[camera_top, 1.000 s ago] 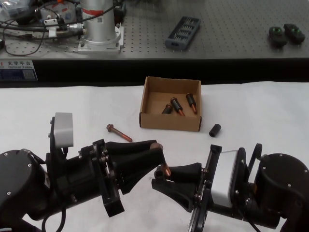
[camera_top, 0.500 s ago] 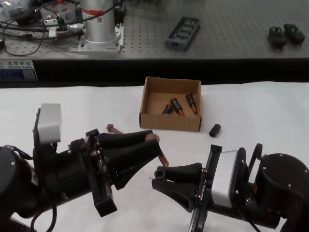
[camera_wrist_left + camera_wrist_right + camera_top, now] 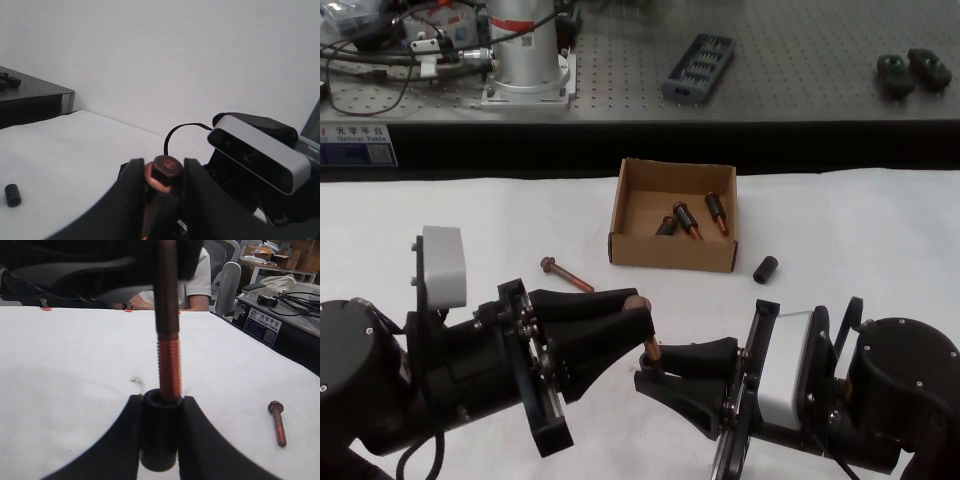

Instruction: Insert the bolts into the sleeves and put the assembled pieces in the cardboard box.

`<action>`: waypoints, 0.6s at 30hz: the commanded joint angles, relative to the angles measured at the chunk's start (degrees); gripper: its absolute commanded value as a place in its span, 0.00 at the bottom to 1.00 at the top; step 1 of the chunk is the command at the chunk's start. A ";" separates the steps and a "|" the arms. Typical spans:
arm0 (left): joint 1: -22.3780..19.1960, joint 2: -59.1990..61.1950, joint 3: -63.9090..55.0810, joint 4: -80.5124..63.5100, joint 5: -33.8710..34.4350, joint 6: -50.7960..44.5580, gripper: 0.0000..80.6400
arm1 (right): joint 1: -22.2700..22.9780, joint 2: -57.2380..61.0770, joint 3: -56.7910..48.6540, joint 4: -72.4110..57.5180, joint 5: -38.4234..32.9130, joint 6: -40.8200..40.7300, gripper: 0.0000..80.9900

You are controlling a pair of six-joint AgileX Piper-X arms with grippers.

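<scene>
Bolt (image 3: pixel 169 365), copper-coloured, hangs between the 2 arms near the front of the table (image 3: pixel 860 220), its head clamped in the left pincer (image 3: pixel 638 306). In the left wrist view the hex head sits squeezed between that pincer's 2 dark fingers (image 3: pixel 132 190). The bolt's threaded end is in the mouth of a black sleeve (image 3: pixel 160 437). Only the tip is inside, and most of the thread shows above the rim. The right pincer (image 3: pixel 160 405) holds this sleeve, its fingers closed on both sides of it, with the sleeve's opening facing the bolt. Bolt and sleeve line up along 1 axis.

The cardboard box (image 3: pixel 672 262) stands open on the white table, farther back than the arms. 3 assembled pieces (image 3: pixel 686 219) lie on its floor, close together. A loose bolt (image 3: pixel 566 273) lies flat on the table left of the box. A loose sleeve (image 3: pixel 766 268) lies near the box's front right corner, apart from it.
</scene>
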 commanded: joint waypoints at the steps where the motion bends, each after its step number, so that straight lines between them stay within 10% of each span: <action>1: 0.26 -0.62 -0.12 -0.08 0.30 1.01 0.01 | -0.23 -0.15 -0.23 -0.51 -0.77 0.02 0.09; 18: 0.26 -0.62 -0.46 5.42 2.65 1.03 0.01 | -0.23 -0.15 -0.23 -0.51 -0.77 0.02 0.09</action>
